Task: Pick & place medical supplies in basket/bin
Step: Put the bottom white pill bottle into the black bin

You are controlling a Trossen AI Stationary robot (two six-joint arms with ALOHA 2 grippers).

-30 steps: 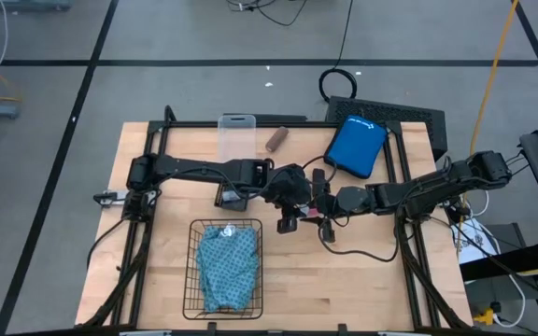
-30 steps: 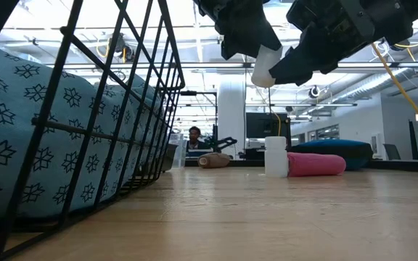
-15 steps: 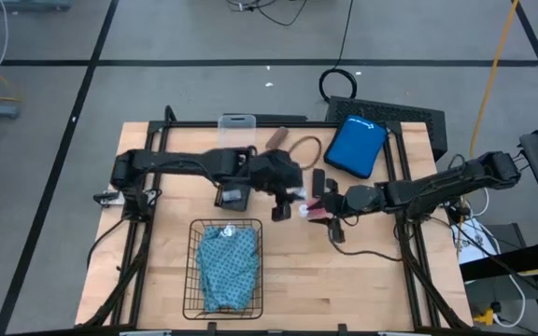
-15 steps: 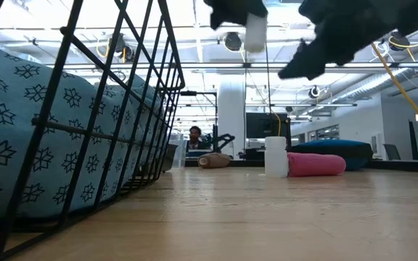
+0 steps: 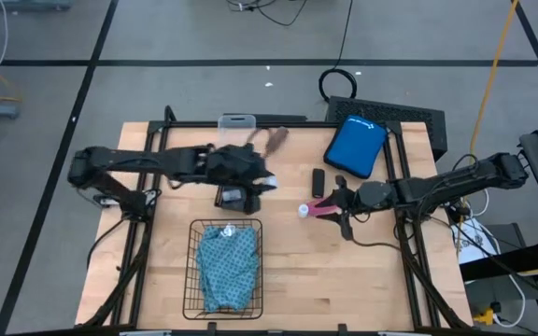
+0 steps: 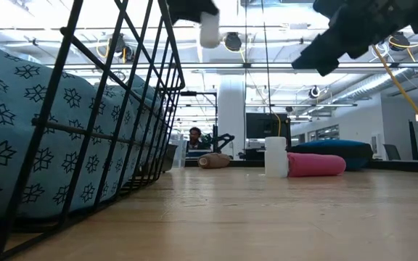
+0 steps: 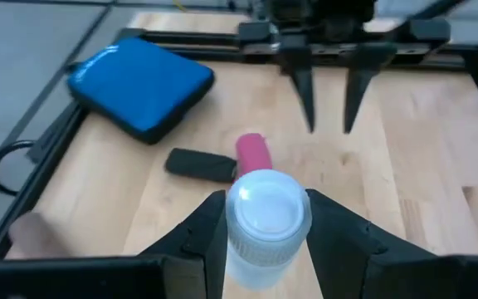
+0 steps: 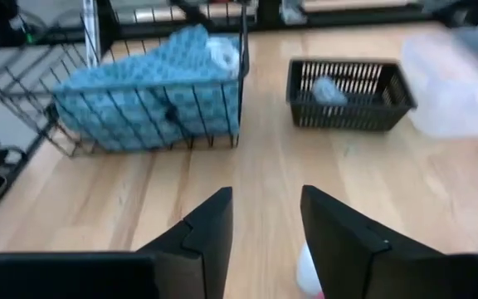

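Observation:
My left gripper (image 5: 267, 182) is shut on a white-capped vial (image 7: 265, 223) and hangs in the air beside the small black tray (image 5: 234, 197), high in the low view (image 6: 209, 29). My right gripper (image 5: 332, 201) is open, touches nothing and hovers over a second vial (image 5: 302, 212) that stands upright on the table against the pink roll (image 5: 318, 211). The black block (image 5: 318, 182) lies flat nearby, and the brown roll (image 5: 276, 138) lies near the far edge. The wire basket (image 5: 194, 280) holds the folded teal cloth (image 5: 227, 266). My left gripper pinches the vial between its two fingers (image 7: 202, 237), which sit on either side of its clear body (image 7: 260, 266) just under the white cap (image 7: 265, 212). The vial is lifted clear of the table and is roughly upright, cap up.
A clear plastic box (image 5: 236, 135) sits at the far edge next to the brown roll. A blue pouch (image 5: 355, 146) lies at the far right. The small black tray (image 8: 351, 93) has something pale inside. Bare wood lies right of the basket.
The two grippers were close together over the table's middle. My left gripper has carried the vial up and toward the table's left, and the vial went from tilted to upright. My right gripper has drawn back toward the right edge.

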